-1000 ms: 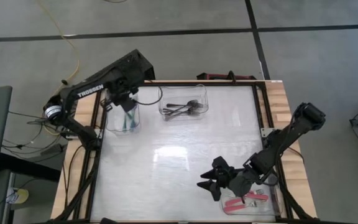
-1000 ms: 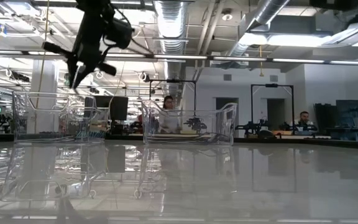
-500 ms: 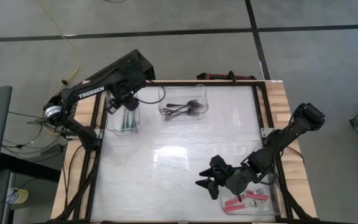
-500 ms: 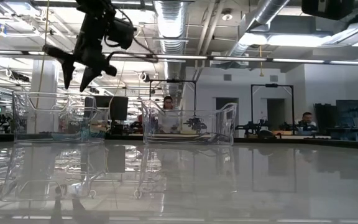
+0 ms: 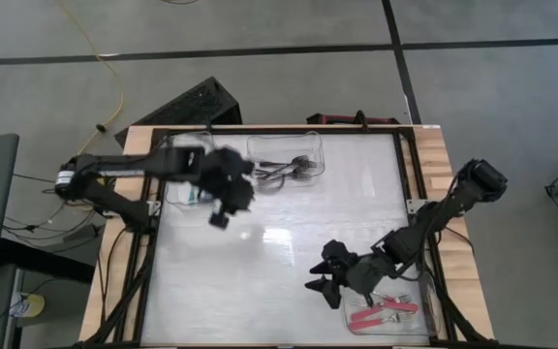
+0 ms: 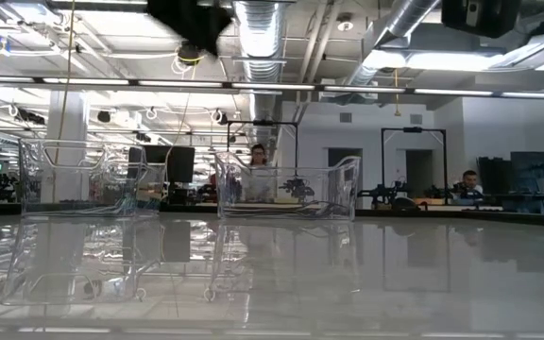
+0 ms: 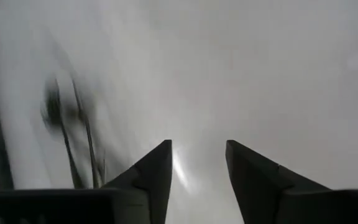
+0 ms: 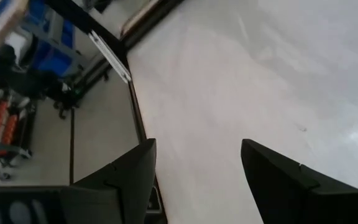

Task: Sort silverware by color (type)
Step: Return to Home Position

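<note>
Three clear tubs hold the silverware. Teal-handled forks [image 5: 193, 195] lie in the far-left tub [image 5: 176, 190], black forks [image 5: 285, 171] in the far-middle tub [image 5: 312, 155], red-handled forks [image 5: 383, 312] in the near-right tub [image 5: 424, 315]. My left gripper [image 5: 219, 215] hangs blurred over the bare table between the two far tubs, open [image 7: 197, 155], nothing between its fingers. My right gripper [image 5: 321, 284] stands open [image 8: 197, 155] just left of the red forks' tub, also holding nothing.
The white tabletop [image 5: 279, 262] is glossy between the tubs. A dark frame rail [image 5: 403, 165] runs along the right edge. In the low view the two far tubs [image 6: 83, 179] [image 6: 286, 189] stand side by side, with people at desks in the room behind.
My left gripper has opened above the far-left tub, then swung fast toward the table's right and near side, rising and rolling its wrist. It now hangs over the bare table beside that tub.
</note>
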